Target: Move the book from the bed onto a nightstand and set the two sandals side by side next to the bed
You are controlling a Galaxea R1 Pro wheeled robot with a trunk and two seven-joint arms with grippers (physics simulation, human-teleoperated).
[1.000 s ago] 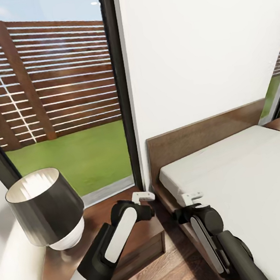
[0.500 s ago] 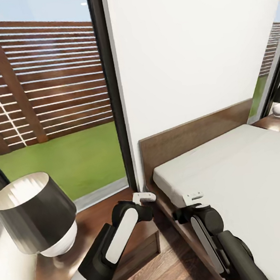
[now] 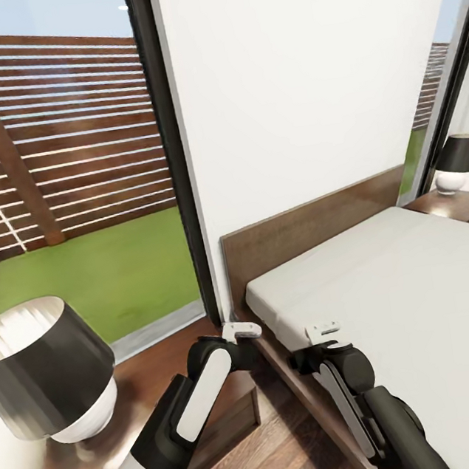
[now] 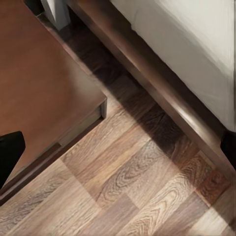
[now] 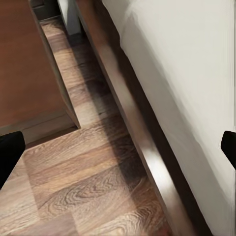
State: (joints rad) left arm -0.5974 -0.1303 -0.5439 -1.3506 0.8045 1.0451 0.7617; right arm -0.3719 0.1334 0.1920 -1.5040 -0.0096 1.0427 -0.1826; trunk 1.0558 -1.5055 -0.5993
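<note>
— Both pincers first: the left gripper [image 3: 240,330] hangs over the corner of the near nightstand [image 3: 147,381], and the right gripper [image 3: 324,331] hangs over the wooden side rail of the bed [image 3: 392,294]. Are they clenched or released?

— Nothing is held in either one. From the head view alone, whether the fingers stand apart or together cannot be told. In each wrist view a dark fingertip [image 4: 10,152] sits at either edge, and in the right wrist view two dark tips, one being [image 5: 229,147], sit at opposite edges with bare floor [image 5: 88,187] and bed rail between them, so the right one looks spread. The left one looks spread too.

— And the task's things?

— The bed's off-white mattress lies bare in the part that shows, with its brown headboard [image 3: 315,223] against the white wall [image 3: 301,68]. The near nightstand carries a lamp [image 3: 49,372] with a dark shade and white base. A second nightstand [image 3: 458,204] stands at the far side of the bed with its own small lamp [image 3: 457,161].

— What lies between the near nightstand and the bed?

— A narrow strip of wood-plank floor. Beyond the nightstand, a tall window [image 3: 70,175] looks onto grass and a slatted wooden fence.
</note>
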